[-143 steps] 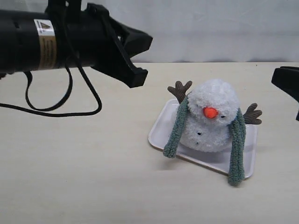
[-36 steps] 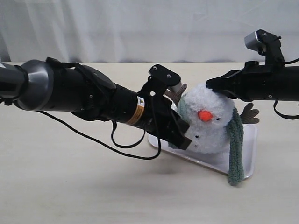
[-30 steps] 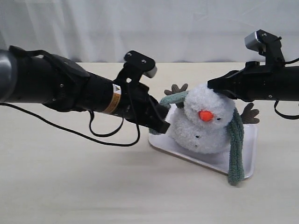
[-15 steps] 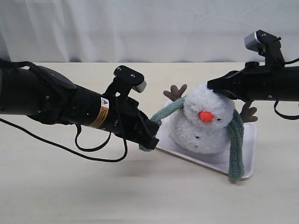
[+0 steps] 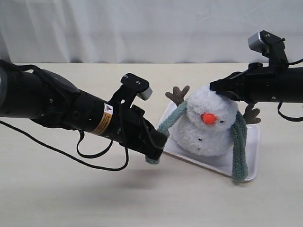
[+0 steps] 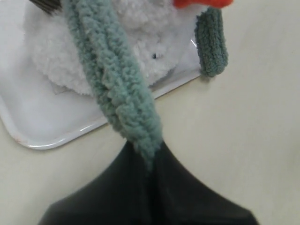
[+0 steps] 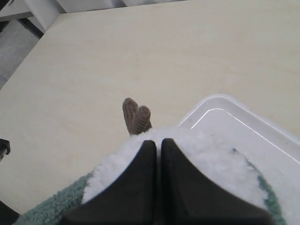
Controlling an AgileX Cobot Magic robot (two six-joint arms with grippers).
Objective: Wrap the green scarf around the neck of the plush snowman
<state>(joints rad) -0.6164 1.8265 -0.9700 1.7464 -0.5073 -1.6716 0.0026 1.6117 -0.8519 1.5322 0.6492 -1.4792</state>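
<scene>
1. Nearest the exterior camera lies a bare stretch of the worktop (image 5: 71, 198), pale cream with a faint wood grain and a matt finish.
2. Above it the left arm reaches in from the left, with a black cable (image 5: 94, 156) looping beneath it and casting a soft shadow on the surface.
3. The left claw (image 5: 155, 147) is pinching one end of the green scarf (image 5: 170, 118), holding it lifted clear of the worktop just beside the near left rim of the tray (image 5: 251, 158).
4. The white rectangular tray sits flat on the worktop, and the plush snowman (image 5: 208, 135) stands upright in it.
5. The scarf passes behind the snowman's neck. Its other end hangs down the snowman's right side in the exterior view, reaching the tray's front rim.
6. The right claw (image 5: 218, 90) is pressed together, its tips holding the plush at the top of the snowman's head. A brown twig arm (image 7: 136, 115) shows just past them.
7. Farther back the worktop runs bare to its far edge.
8. Behind that hangs a white curtain (image 5: 142, 28) in soft folds. The right wrist view shows grey floor (image 7: 16, 47) off one corner.
</scene>
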